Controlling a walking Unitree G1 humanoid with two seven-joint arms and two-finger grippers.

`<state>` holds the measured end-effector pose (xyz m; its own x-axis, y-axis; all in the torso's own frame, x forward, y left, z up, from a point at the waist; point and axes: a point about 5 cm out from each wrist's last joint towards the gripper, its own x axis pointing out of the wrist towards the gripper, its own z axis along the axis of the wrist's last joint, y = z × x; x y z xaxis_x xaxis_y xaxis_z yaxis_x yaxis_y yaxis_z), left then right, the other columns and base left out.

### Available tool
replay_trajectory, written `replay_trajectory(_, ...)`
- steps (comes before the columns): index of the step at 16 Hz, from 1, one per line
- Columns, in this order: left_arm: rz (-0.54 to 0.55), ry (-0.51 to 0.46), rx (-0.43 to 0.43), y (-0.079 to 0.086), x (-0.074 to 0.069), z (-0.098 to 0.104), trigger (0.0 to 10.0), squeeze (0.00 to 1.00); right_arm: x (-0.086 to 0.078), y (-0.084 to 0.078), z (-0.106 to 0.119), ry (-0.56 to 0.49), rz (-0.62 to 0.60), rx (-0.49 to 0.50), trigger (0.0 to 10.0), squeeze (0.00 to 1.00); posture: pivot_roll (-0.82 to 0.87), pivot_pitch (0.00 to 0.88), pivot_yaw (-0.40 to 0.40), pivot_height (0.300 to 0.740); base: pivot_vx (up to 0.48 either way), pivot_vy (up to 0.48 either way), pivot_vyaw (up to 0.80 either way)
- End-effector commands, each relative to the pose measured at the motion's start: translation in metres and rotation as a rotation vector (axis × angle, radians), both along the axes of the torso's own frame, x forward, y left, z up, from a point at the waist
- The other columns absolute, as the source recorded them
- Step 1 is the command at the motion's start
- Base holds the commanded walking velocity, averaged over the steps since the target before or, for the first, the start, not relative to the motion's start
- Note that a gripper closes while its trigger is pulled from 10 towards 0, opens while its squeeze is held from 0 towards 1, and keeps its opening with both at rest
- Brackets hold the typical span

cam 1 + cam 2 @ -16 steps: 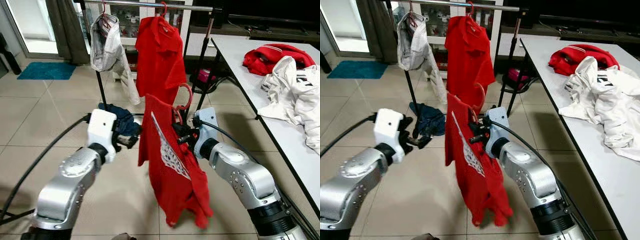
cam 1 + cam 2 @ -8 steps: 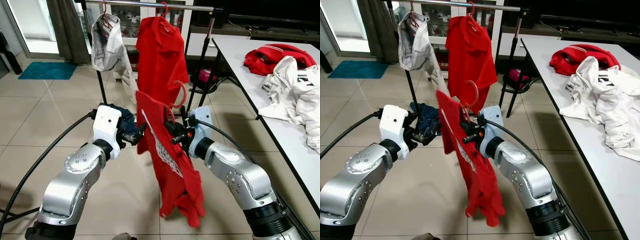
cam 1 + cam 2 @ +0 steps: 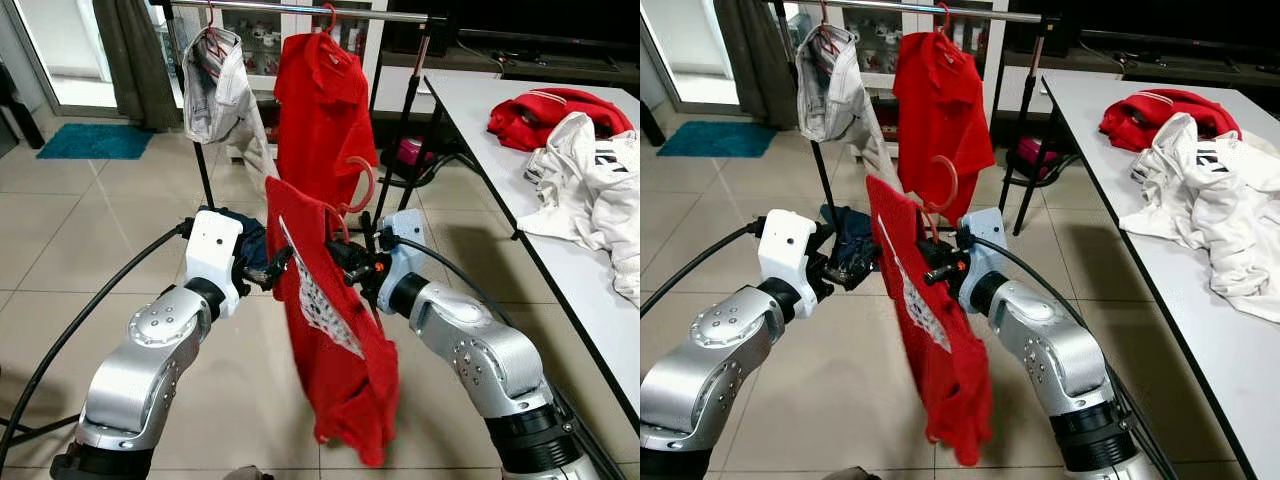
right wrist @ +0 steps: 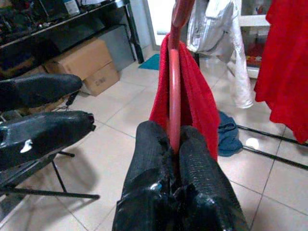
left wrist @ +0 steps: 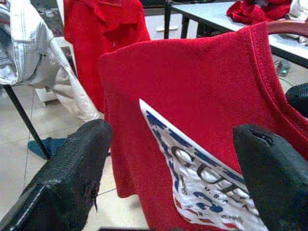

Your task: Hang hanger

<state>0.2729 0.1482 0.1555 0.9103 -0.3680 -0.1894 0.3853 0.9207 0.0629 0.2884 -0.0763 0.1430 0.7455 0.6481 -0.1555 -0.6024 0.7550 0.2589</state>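
A red T-shirt [image 3: 335, 340] with a white print hangs on a red hanger, whose hook [image 3: 364, 184] stands up above my right gripper [image 3: 345, 262]. In the right wrist view that gripper [image 4: 174, 144] is shut on the hanger's thin red bar [image 4: 174, 82]. My left gripper [image 3: 272, 268] is open just beside the shirt's left shoulder. Seen from the left wrist, its two fingers [image 5: 72, 168] stand wide apart in front of the shirt [image 5: 192, 96]. Farther back, the clothes rail [image 3: 300, 8] carries a red polo [image 3: 320, 110] and a pale jacket [image 3: 220, 95].
A white table [image 3: 500, 160] runs along the right with a red garment [image 3: 555, 110] and white clothes [image 3: 590, 190] on it. A blue garment [image 3: 255, 240] lies on the tiled floor by the black rack legs [image 3: 400, 150]. A teal mat [image 3: 95, 140] lies far left.
Both grippers have barely moved, the left one staying beside the shirt. The shirt has swung and now hangs straighter.
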Motion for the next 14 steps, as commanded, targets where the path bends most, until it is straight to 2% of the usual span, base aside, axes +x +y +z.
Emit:
replay_trajectory(1, -0.012, -0.010, 0.010, -0.003, 0.002, 0.001, 10.0, 0.00, -0.002, 0.002, 0.009, -0.049, 0.015, 0.028, 10.0, 0.00, -0.05, 0.000, -0.034, 0.727, 0.000, 0.000, 0.00)
replay_trajectory(4, -0.014, -0.017, 0.013, -0.003, 0.003, 0.002, 10.0, 0.00, -0.004, 0.006, 0.009, -0.061, 0.038, 0.015, 10.0, 0.00, -0.05, 0.000, -0.035, 0.727, 0.000, 0.000, 0.00)
replay_trajectory(10, -0.054, -0.042, -0.053, -0.010, 0.004, 0.008, 10.0, 0.00, -0.004, 0.006, 0.007, -0.070, 0.048, 0.000, 10.0, 0.00, -0.05, 0.000, -0.033, 0.727, 0.000, 0.000, 0.00)
replay_trajectory(11, -0.055, -0.041, -0.079, -0.010, 0.004, 0.009, 10.0, 0.32, -0.005, 0.006, 0.008, -0.073, 0.050, 0.000, 10.0, 0.00, -0.06, 0.000, -0.035, 0.727, 0.000, 0.000, 0.00)
replay_trajectory(12, -0.051, -0.041, -0.121, -0.010, 0.005, 0.010, 10.0, 1.00, -0.005, 0.006, 0.008, -0.077, 0.053, -0.001, 10.0, 0.00, -0.06, 0.000, -0.039, 0.727, 0.000, 0.000, 0.00)
replay_trajectory(14, -0.087, -0.040, -0.150, -0.014, 0.007, 0.011, 10.0, 1.00, -0.005, 0.009, 0.010, -0.087, 0.065, 0.001, 10.0, 0.00, -0.06, 0.000, -0.039, 0.727, 0.000, 0.000, 0.00)
